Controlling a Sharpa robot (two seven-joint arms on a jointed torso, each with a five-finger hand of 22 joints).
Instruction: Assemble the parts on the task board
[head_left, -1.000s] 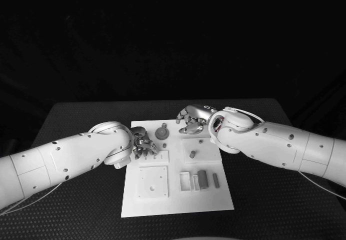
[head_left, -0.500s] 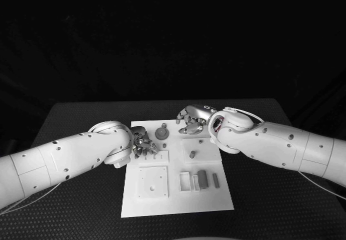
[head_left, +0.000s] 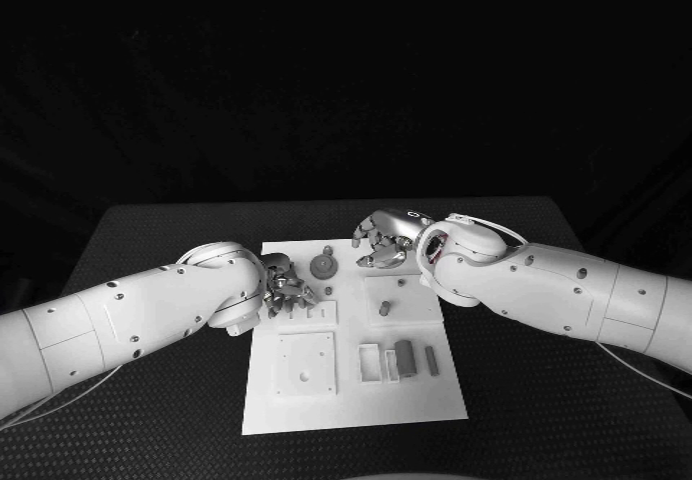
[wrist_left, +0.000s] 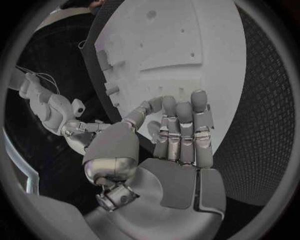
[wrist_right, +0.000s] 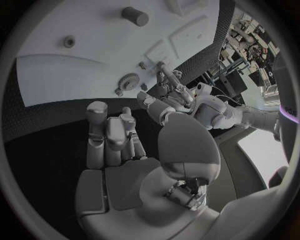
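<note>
Both robot hands, left and right, seemingly empty, hover loosely curled above the task board.

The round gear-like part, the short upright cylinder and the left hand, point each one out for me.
Round gear-like part (head_left: 325, 266), head view, on its flat top face.
Short upright cylinder (head_left: 385, 309), head view, on its side wall.
Left hand (head_left: 286, 288), head view, on the middle of the hand.
</note>
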